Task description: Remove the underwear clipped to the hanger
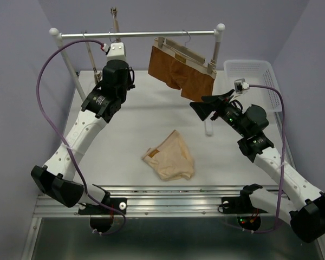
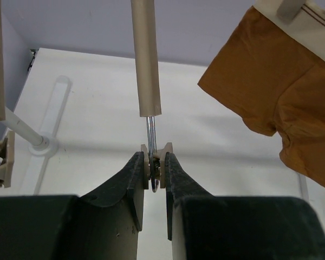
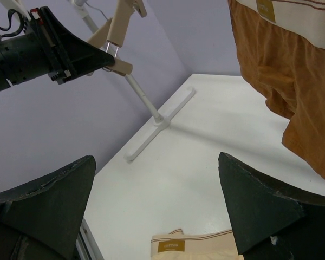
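The cream underwear [image 1: 170,157] lies crumpled on the table's middle, free of any clip; its waistband shows in the right wrist view [image 3: 206,246]. The light-wood hanger [image 1: 116,23] hangs steeply tilted from the rail at the back left; its bar also shows in the left wrist view [image 2: 146,59]. My left gripper [image 1: 115,50] is raised to it and shut on one of its small clips [image 2: 156,160], and the jaws [image 2: 154,157] pinch both sides. The right wrist view shows this grip too [image 3: 119,65]. My right gripper [image 1: 203,108] is open and empty above the table, right of the underwear [image 3: 156,158].
Rust-brown underwear [image 1: 181,73] hangs clipped to a second hanger [image 1: 187,53] on the rail [image 1: 146,34]. A third wooden hanger [image 1: 90,51] hangs at the left. The rack's white foot [image 3: 157,122] rests on the table. A white basket [image 1: 254,81] stands at the back right.
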Controlling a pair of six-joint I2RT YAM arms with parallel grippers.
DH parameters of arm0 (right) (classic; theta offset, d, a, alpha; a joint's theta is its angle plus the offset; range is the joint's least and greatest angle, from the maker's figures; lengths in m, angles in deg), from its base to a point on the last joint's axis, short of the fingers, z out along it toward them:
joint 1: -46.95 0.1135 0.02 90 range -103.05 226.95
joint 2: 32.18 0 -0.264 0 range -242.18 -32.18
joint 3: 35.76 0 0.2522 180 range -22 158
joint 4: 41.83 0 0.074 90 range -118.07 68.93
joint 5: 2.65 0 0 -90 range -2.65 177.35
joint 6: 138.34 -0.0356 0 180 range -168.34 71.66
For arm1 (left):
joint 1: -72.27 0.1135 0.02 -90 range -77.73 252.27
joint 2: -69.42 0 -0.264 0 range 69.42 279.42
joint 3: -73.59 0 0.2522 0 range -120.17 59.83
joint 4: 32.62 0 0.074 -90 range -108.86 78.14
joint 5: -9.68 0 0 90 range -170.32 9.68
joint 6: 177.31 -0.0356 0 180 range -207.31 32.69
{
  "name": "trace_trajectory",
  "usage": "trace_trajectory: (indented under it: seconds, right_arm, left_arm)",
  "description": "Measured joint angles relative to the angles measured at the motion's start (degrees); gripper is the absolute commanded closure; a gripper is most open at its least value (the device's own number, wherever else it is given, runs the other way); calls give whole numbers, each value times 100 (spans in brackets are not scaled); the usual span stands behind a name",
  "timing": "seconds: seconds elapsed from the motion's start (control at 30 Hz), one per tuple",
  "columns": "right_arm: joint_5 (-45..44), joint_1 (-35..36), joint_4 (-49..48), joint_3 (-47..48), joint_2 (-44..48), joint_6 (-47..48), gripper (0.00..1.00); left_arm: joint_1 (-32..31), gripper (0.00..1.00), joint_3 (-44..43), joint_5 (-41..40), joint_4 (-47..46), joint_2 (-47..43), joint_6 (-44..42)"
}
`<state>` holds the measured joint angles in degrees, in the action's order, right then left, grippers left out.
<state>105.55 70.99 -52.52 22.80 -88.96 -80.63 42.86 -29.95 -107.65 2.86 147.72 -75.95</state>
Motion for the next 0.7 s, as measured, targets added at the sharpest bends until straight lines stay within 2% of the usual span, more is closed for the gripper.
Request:
trace_trajectory:
  seconds: [0.27, 0.57, 0.6, 0.63, 0.67, 0.7]
  right_arm:
    - [-68, 0, 11, 0, 7, 101, 0]
    - [-138, 0, 179, 0, 7, 146, 0]
    - [-142, 0, 201, 0, 9, 146, 0]
    - [-144, 0, 221, 0, 11, 146, 0]
    - [-142, 0, 243, 0, 15, 146, 0]
    - [-131, 0, 262, 0, 17, 155, 0]
  left_arm:
    - [254, 100, 0, 505, -46, 286, -382]
    - [297, 100, 2, 686, -74, 404, -457]
    - [304, 80, 2, 704, -74, 404, -452]
    - [306, 71, 2, 728, -72, 404, -450]
    - [306, 51, 2, 748, -70, 404, -446]
    - [306, 42, 2, 776, -70, 404, -422]
